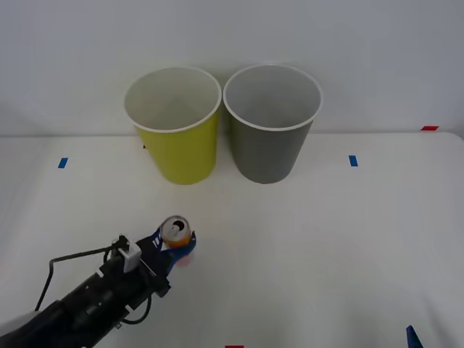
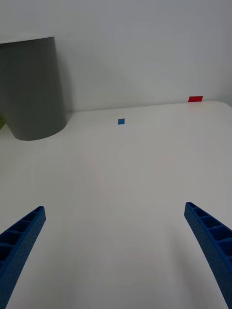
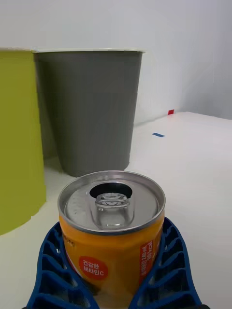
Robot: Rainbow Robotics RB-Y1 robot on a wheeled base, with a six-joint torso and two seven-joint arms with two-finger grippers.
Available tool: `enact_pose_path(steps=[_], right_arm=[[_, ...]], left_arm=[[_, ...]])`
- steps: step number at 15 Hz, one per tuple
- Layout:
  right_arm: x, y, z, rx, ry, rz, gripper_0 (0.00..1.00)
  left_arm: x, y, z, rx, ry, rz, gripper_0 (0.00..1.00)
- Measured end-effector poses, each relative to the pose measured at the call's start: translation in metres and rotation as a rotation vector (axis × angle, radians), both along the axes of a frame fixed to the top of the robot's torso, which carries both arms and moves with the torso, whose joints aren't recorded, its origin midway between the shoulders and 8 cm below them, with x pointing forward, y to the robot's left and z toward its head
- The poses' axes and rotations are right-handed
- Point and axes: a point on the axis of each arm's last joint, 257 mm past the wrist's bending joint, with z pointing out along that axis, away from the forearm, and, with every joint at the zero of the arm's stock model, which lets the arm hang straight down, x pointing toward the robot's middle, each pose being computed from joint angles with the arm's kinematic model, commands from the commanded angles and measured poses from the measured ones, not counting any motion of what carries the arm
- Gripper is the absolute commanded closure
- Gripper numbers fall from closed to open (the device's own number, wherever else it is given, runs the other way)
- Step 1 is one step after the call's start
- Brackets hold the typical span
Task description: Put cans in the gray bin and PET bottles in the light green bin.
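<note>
A small orange can (image 1: 175, 231) (image 3: 112, 231) with a silver top is held upright above the table in front of the bins, and my left gripper (image 1: 174, 246) (image 3: 112, 270) is shut on it, its blue fingers (image 3: 53, 260) wrapped around the can's sides. The light green bin (image 1: 174, 123) (image 3: 17, 140) stands at the back, with the gray bin (image 1: 272, 122) (image 3: 89, 111) (image 2: 31, 87) to its right. My right gripper (image 2: 116, 251) is open over bare table at the front right, one fingertip (image 1: 412, 336) showing at the front view's lower edge.
Blue tape marks (image 1: 62, 162) (image 1: 353, 160) and red tape marks (image 1: 429, 128) (image 1: 233, 346) lie on the white table (image 1: 326, 246). A white wall rises right behind the bins.
</note>
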Motion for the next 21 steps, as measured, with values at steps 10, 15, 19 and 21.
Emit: enact_pose_path(steps=[10,15,19,21], right_arm=[[0.000,0.000,0.000,0.000,0.000,0.000,0.00],[0.000,0.000,0.000,0.000,0.000,0.000,0.00],[0.000,0.000,0.000,0.000,0.000,0.000,0.00],[0.000,0.000,0.000,0.000,0.000,0.000,0.00]], left_arm=[[-0.011,-0.042,0.131,0.049,-0.055,-0.066,1.00],[-0.016,-0.042,0.167,0.101,-0.042,-0.050,1.00],[-0.015,-0.038,0.189,0.145,-0.019,-0.027,1.00],[-0.015,-0.035,0.200,0.148,0.018,-0.034,1.00]])
